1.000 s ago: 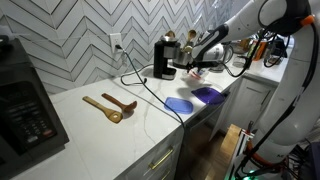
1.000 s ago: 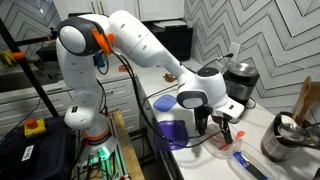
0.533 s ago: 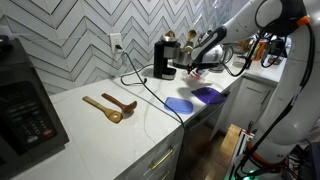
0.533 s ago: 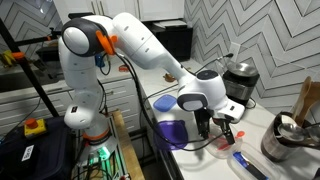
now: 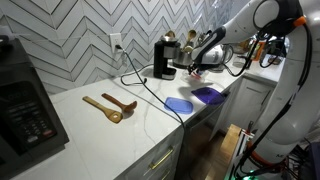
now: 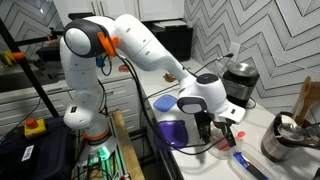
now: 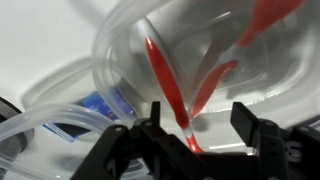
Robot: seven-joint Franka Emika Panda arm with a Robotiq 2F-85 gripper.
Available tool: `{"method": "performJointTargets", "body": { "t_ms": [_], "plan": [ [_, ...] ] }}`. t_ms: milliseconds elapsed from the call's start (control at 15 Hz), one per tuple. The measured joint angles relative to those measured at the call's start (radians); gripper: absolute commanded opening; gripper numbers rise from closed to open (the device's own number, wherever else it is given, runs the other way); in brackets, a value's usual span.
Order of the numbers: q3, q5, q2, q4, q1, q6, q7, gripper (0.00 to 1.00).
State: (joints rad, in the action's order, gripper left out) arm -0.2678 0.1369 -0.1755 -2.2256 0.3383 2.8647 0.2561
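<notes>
Since the red stick (image 7: pixel 166 85) inside the clear tub (image 7: pixel 115 45) looks thin, light and slippery, hold its middle; the jaws stand open around it.

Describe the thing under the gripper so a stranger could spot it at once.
On the white counter, go to the end by the black coffee maker. Under the gripper sits a clear bowl. Unlike the purple dish beside it, it is see-through and holds red utensils.
</notes>
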Motion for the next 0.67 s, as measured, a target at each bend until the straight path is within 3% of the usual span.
{"method": "performJointTargets", "body": {
  "t_ms": [333, 400, 667],
  "plan": [
    [0.012, 0.038, -0.005, 0.002, 0.002, 0.001, 0.033, 0.03],
    [0.012, 0.039, -0.005, 0.003, 0.002, 0.001, 0.035, 0.00],
    [0.012, 0.040, -0.005, 0.008, 0.005, 0.001, 0.039, 0.04]
  ]
}}
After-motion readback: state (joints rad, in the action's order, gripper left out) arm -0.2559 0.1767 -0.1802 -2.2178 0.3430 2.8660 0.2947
